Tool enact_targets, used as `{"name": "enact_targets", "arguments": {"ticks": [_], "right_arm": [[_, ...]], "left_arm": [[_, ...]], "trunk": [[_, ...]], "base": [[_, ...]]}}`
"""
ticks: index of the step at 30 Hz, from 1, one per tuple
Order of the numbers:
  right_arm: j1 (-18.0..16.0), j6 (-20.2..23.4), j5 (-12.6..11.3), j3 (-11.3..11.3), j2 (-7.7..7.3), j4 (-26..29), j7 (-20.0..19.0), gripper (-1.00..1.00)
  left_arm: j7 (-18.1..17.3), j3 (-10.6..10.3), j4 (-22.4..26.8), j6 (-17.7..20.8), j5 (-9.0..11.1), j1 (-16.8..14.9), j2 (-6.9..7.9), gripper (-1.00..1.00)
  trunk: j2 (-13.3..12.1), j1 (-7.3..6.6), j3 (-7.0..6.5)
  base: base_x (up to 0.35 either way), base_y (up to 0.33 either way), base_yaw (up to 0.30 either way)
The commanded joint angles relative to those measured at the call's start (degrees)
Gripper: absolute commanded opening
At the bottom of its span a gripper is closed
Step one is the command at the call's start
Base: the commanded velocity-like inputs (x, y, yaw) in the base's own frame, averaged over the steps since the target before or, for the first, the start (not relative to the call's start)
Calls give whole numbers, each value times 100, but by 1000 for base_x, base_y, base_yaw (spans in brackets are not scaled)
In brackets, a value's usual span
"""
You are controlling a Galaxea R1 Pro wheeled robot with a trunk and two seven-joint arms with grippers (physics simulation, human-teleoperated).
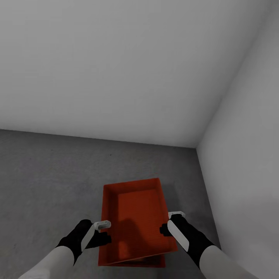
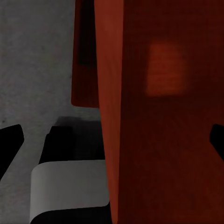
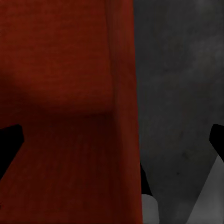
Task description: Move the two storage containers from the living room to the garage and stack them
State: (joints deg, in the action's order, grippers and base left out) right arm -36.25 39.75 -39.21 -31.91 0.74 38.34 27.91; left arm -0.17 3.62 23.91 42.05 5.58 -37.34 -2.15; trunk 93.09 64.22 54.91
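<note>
An orange-red bin [image 1: 135,217] is seen on the dark grey concrete floor [image 1: 50,182] of the garage, short of the corner where two plain grey-white walls [image 1: 116,66] meet. A second bin [image 1: 153,262] is made out beneath it: a darker red edge shows under the near end of the upper one, and in the left wrist view a second red wall [image 2: 84,56] is seen just beyond the nearer wall [image 2: 154,116]. Whether the upper bin rests fully on the lower one or is held slightly tilted above it cannot be told.

Both arms are stretched forward and down from the near edge of the head view, white forearms ending in black wrists. The left gripper [image 1: 101,228] is placed at the left long wall of the upper bin, near its near end, with a white finger [image 1: 103,223] lying at the rim. The right gripper [image 1: 173,220] is set at the opposite long wall, a white finger [image 1: 176,213] likewise at the rim.

In the left wrist view the jaws straddle the bin wall; in the right wrist view the wall [image 3: 126,93] also runs between the dark finger tips, with floor [image 3: 186,93] beside it. Whether either pair of jaws is clenched on the wall or released around it cannot be told
</note>
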Motion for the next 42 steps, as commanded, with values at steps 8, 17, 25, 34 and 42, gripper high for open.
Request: {"name": "enact_targets", "arguments": {"ticks": [8,17,25,34,42], "right_arm": [[-5,6,-60,-25,-4,5,57,100],[-5,6,-60,-25,-5,6,57,100],[-5,7,-60,-25,-4,7,57,100],[-5,7,-60,-25,-4,7,57,100],[-5,6,-60,-25,-5,7,57,100]], "left_arm": [[0,42,8,31,19,-1,-5,100],[0,42,8,31,18,-1,-5,100],[0,42,8,31,16,-1,-5,100],[0,42,8,31,14,-1,-5,100],[0,42,8,31,14,-1,-5,100]], "trunk": [[2,0,4],[2,0,4],[2,0,4],[-359,-198,-158],[-680,-374,-301]], "base": [[0,0,0],[0,0,0],[0,0,0],[0,0,0],[0,0,0]]}}
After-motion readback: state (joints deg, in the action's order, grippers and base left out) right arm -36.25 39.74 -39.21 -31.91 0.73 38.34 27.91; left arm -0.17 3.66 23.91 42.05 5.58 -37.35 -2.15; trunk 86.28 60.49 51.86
